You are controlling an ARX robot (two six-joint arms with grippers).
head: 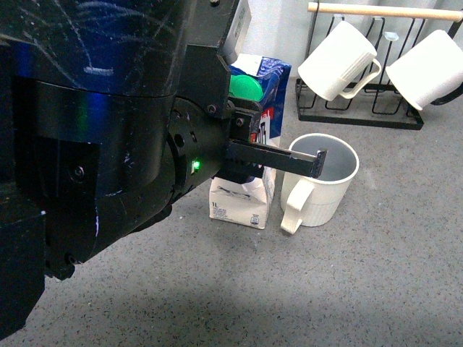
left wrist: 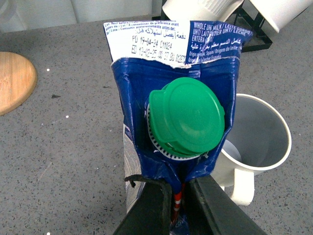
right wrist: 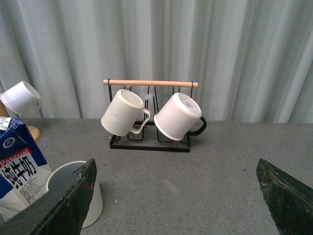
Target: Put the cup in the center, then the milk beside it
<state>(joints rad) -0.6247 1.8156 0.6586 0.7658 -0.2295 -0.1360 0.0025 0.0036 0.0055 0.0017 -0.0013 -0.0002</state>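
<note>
The left arm point(head: 108, 123) fills the front view's 9 o'clock half, with one black finger point(head: 278, 157) pointing toward 3 o'clock. The left gripper point(left wrist: 177, 191) has its jaws drawn nearly together, up against the milk carton point(left wrist: 132, 98). The right gripper point(right wrist: 176, 196) hangs level, jaws spread wide.

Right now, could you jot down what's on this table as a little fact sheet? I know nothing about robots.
cup: smooth, upright, looks empty, on the grey table
milk carton: standing close beside the cup, green cap on
left gripper: shut, up against the milk carton
right gripper: open, holding nothing
rack: farther back, with a ribbed mug and a smooth mug hanging on it
</note>
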